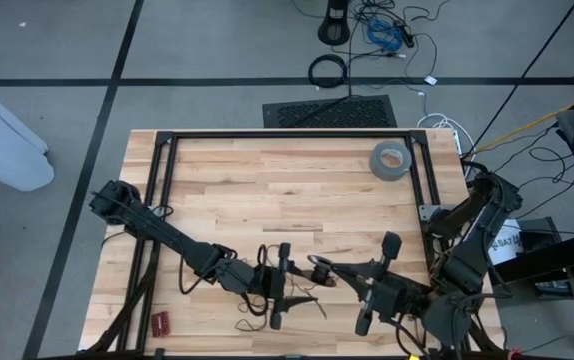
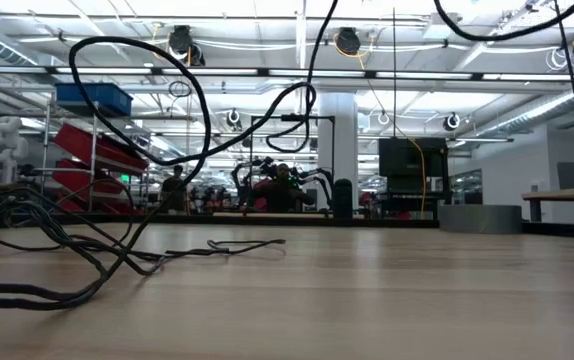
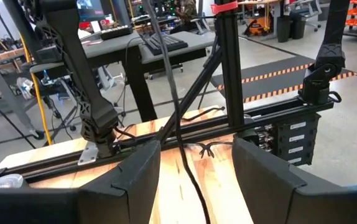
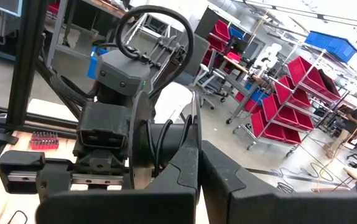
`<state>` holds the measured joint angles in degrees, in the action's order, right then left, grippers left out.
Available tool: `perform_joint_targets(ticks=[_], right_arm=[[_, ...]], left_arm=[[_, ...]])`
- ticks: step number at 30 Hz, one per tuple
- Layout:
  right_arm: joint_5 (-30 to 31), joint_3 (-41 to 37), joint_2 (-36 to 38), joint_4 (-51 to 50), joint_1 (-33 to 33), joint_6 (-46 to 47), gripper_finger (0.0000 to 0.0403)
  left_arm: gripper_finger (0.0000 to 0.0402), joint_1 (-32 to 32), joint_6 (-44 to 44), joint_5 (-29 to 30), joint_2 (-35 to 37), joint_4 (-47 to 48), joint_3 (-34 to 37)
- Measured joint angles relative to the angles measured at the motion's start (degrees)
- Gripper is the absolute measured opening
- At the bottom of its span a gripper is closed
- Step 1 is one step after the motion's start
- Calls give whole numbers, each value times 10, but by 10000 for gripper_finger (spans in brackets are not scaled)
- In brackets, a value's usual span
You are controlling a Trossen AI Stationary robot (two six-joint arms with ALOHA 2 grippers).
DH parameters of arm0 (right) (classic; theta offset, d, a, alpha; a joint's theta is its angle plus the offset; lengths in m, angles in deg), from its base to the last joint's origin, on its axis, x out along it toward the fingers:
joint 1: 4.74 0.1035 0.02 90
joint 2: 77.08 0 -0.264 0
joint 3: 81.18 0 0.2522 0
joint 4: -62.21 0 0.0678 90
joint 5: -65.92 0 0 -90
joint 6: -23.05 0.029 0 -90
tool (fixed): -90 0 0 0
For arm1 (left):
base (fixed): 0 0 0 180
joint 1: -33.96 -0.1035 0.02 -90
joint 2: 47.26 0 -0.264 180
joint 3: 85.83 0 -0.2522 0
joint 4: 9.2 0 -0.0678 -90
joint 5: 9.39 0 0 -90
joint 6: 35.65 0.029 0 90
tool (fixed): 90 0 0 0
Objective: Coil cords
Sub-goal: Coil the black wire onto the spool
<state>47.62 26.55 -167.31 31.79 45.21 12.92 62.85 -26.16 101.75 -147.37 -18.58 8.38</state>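
**A:** So where are we with the thin black cord [image 1: 285, 297]? From the overhead we see it bunched in loose loops at the near edge of the light butcher-block wooden table [image 1: 287, 190], right between the two arms, with stray strands trailing out to the left side.

**B:** Yep, and the left gripper [image 1: 280, 285] sits right on the bundle, lying low, fingers spread wide. Its wrist cam shows a strand running straight down the gap between the fingers [image 3: 135, 174], so the cord's long axis lines up with that arm's reach.

**A:** And the right gripper [image 1: 378, 283]?

**B:** Just beside it, facing the left one. Fingers pressed together on the rim of a black spool, we reckon.

**A:** Grey tape roll [image 1: 390, 160] is well away, far corner. Coiling barely started, we'd guess.
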Motion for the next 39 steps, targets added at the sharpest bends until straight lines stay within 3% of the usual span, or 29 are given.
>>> perform_joint_targets(ticks=[15,23,30,35,39], right_arm=[[0,0,0,0,1,0,0],[0,0,0,-2,1,0,0],[0,0,0,-3,4,0,0],[-4,0,0,-5,8,0,0],[-56,0,0,-11,8,5,0]], left_arm=[[71,0,3,1,0,1,0],[38,0,16,2,1,4,0],[6,2,12,17,38,78,-1],[4,18,-15,59,78,137,-1],[2,35,-29,101,107,178,-1]])
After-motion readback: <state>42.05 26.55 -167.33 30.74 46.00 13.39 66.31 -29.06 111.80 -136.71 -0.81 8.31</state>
